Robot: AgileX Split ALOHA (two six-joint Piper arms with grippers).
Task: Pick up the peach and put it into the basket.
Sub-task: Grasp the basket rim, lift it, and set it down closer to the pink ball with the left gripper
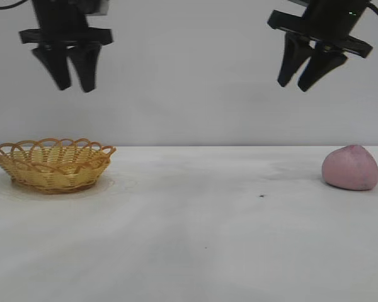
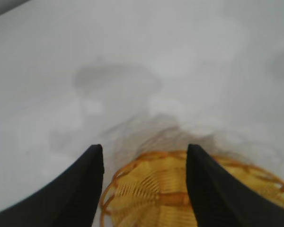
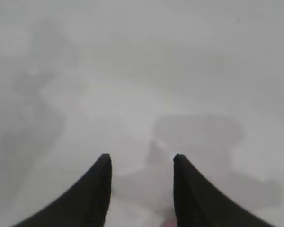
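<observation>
The bare white table (image 1: 195, 251) fills the near ground, carrying a shallow oval wicker basket (image 1: 52, 165) of yellow-tan weave with an orange-brown looped rim at far left and a rounded matte pink peach (image 1: 350, 167) at far right, well apart. High above the basket hangs the left pincer (image 1: 74, 77), black fingers spread and pinching nothing. The right pincer (image 1: 302, 78) hangs tilted above and slightly left of the peach, likewise spread and empty.
</observation>
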